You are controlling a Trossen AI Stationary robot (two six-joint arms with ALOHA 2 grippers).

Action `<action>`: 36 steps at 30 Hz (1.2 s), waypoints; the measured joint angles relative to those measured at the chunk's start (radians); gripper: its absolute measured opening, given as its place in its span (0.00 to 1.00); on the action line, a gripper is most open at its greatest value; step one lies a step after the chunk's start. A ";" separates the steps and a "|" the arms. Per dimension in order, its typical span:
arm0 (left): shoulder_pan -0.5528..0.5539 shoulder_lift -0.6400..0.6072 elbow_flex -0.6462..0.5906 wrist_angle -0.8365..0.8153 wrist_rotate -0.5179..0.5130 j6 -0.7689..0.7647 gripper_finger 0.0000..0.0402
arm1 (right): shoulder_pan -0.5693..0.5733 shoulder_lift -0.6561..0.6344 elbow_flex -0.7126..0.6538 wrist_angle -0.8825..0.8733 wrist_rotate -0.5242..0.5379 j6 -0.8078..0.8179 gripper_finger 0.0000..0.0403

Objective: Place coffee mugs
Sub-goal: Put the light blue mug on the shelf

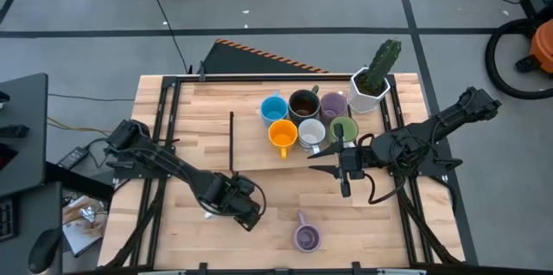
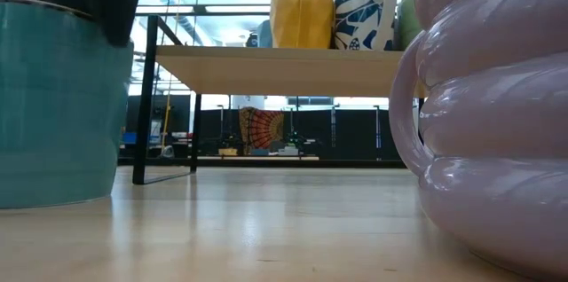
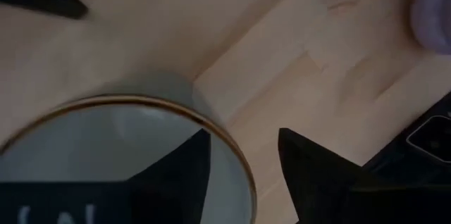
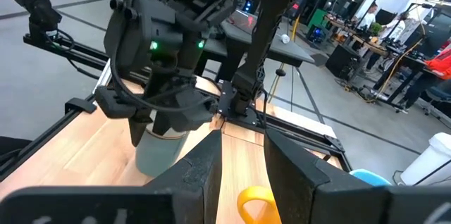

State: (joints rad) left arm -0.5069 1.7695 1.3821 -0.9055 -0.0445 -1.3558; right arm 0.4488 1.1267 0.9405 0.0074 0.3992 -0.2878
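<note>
Light: the desk [image 1: 285, 206] is evenly lit from overhead.
Shadows: soft ones are cast.
Low view: backlit by bright windows.
Left wrist: dim.

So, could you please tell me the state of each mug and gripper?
Grey gold-rimmed ceramic mug: upright, standing.
Left gripper: open, astride that mug's rim.
Right gripper: open, empty.
Lone purple ribbed mug: upright.
Cluster of six round mugs: all upright.
White hexagonal cactus pot: upright.
</note>
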 joint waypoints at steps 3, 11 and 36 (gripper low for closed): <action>-0.001 0.000 0.042 -0.045 -0.016 0.024 0.44 | 0.000 0.000 0.000 0.000 0.000 0.000 0.28; -0.025 0.000 0.166 -0.247 -0.020 0.126 0.44 | 0.000 0.000 0.000 -0.002 0.000 0.001 0.28; -0.430 -0.066 0.197 -0.608 -0.249 -0.206 0.41 | 0.000 0.000 0.000 -0.002 -0.009 0.019 0.28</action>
State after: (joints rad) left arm -0.9367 1.7035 1.5788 -1.5134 -0.2932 -1.5622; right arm 0.4488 1.1267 0.9405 0.0055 0.3904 -0.2684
